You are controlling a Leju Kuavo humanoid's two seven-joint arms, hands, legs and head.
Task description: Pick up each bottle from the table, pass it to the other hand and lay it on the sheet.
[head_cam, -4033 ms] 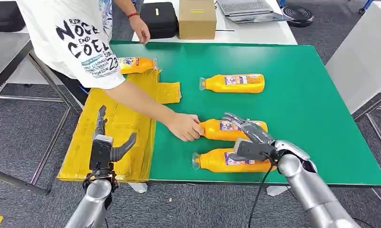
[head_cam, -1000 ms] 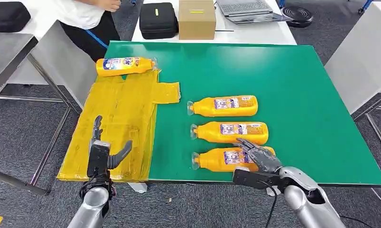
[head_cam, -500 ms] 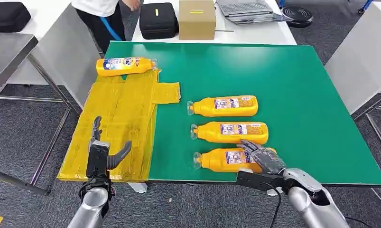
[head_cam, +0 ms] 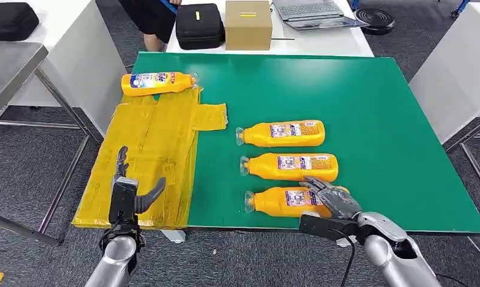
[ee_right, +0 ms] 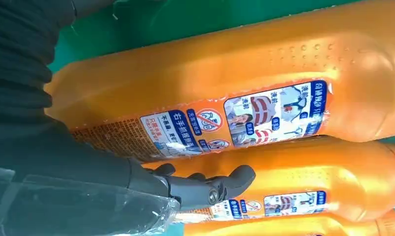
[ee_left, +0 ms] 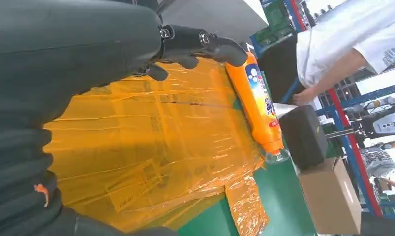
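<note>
Three orange bottles lie in a column on the green table (head_cam: 375,119), caps to the left. My right hand (head_cam: 333,201) rests on the base end of the nearest bottle (head_cam: 282,201), its fingers (ee_right: 210,184) stretched over that bottle (ee_right: 225,78) toward the middle bottle (head_cam: 291,167); the bottle still lies on the table. The far bottle (head_cam: 282,133) is untouched. Another bottle (head_cam: 156,83) lies at the far end of the yellow sheet (head_cam: 147,161). My left hand (head_cam: 130,192) hovers open over the sheet's near edge, fingers (ee_left: 205,42) spread, holding nothing.
A black case (head_cam: 200,25), a cardboard box (head_cam: 248,24) and a laptop (head_cam: 312,11) sit on the white table beyond. A person (head_cam: 153,18) stands at the far left corner. Grey tables flank both sides; the sheet overhangs the table's left edge.
The person has stepped back from the table's far corner. My right hand has come down onto the nearest bottle, nudging it a little to the right. The left hand has stayed put.
</note>
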